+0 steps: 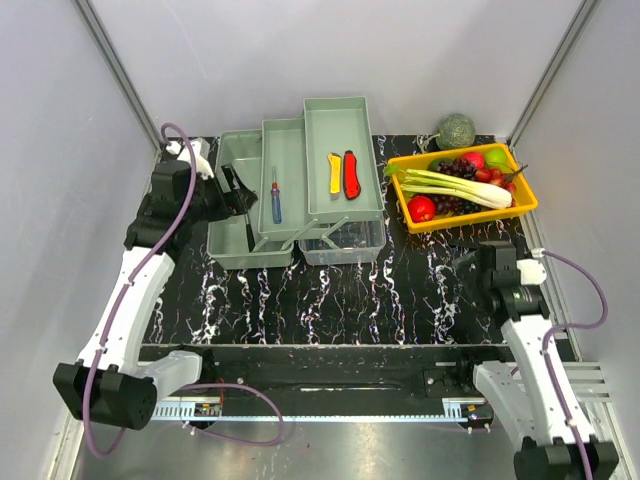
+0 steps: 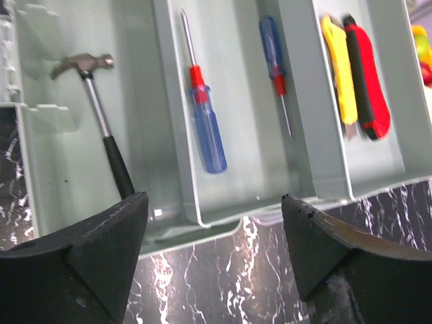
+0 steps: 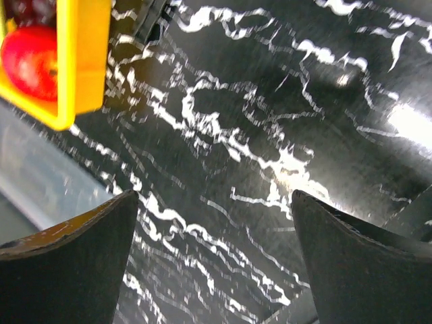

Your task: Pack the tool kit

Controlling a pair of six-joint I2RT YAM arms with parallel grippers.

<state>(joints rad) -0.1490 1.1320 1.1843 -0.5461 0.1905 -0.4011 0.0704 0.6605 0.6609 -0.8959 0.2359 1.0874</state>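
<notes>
Tools lie in the toolbox. The left end effector and right end effector both gape empty. Pulling the right arm back seems next.

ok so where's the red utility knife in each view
Top external: red utility knife in the rightmost toolbox tray, upper centre.
Left wrist: red utility knife upper right, same tray.
Right wrist: not in it.
Shared landmark: the yellow utility knife on its left in both.

A hammer lies in the left compartment of the grey-green toolbox. A blue-handled screwdriver lies in the middle tray. A yellow knife and a red knife lie side by side in the right tray. On the near side, the tool gapes wide over the black marbled desk.
</notes>
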